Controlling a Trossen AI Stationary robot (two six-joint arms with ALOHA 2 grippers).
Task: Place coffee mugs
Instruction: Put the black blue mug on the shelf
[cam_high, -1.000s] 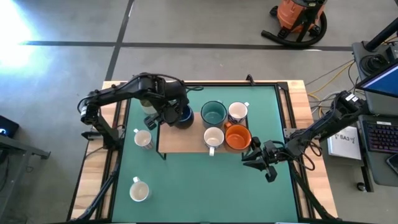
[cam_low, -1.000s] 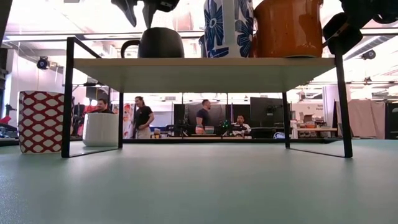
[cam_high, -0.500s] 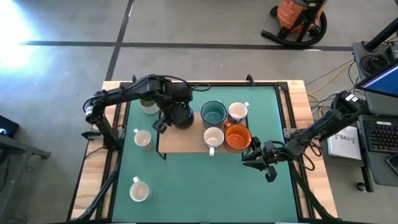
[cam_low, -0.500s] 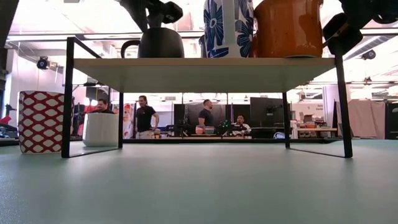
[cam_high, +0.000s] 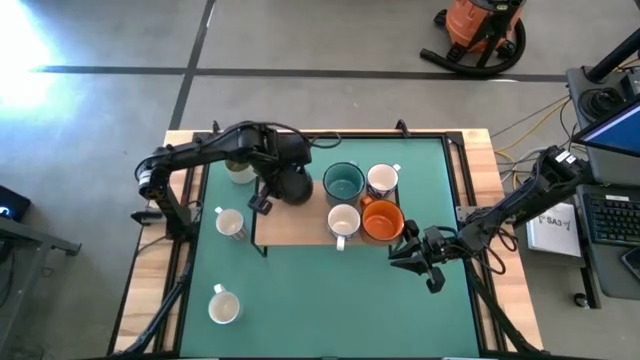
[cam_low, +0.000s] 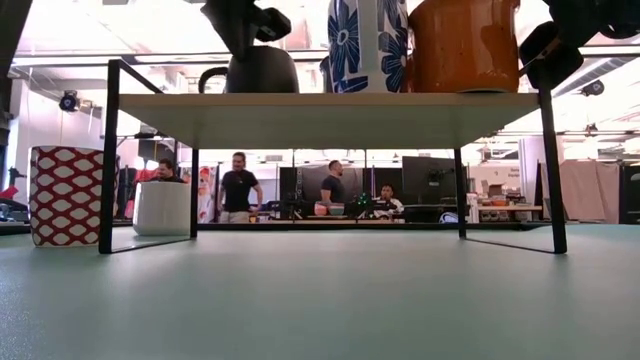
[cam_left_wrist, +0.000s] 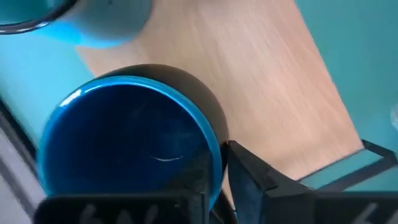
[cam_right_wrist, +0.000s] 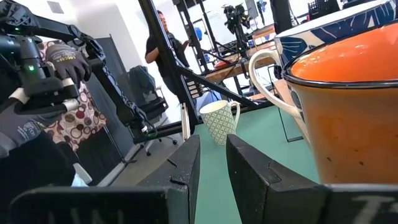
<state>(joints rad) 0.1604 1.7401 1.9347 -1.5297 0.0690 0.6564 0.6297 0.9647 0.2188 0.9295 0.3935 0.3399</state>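
The left gripper (cam_high: 283, 180) has moved over the navy mug (cam_low: 258, 70) on the wooden shelf (cam_high: 300, 228), jaws straddling its rim, so placement looks nearly finished.

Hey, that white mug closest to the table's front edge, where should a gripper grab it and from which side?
Probably by the rim, from straight above: the white mug stands upright, mouth open, alone on the green mat. Pinch the wall opposite its handle, which sticks out toward the shelf.
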